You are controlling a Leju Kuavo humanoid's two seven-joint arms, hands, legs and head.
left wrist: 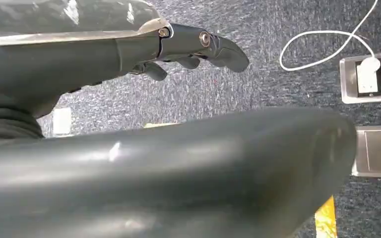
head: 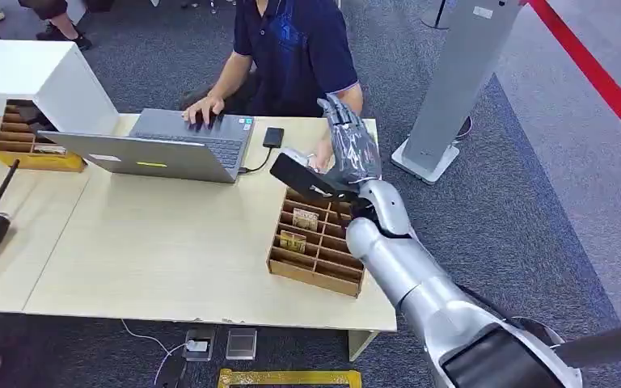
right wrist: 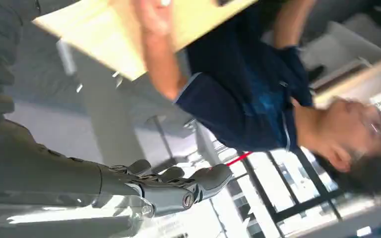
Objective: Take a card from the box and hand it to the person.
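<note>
Right hand [head: 354, 149] raised above the box [head: 317, 242], fingers spread and holding nothing; person [head: 295, 48] at twelve o'clock; left hand [left wrist: 188, 49] loosely curled, holding nothing

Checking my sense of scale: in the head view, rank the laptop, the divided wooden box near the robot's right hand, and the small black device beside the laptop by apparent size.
1. Laptop, largest.
2. Wooden box.
3. Black device, clearly smallest.
</note>
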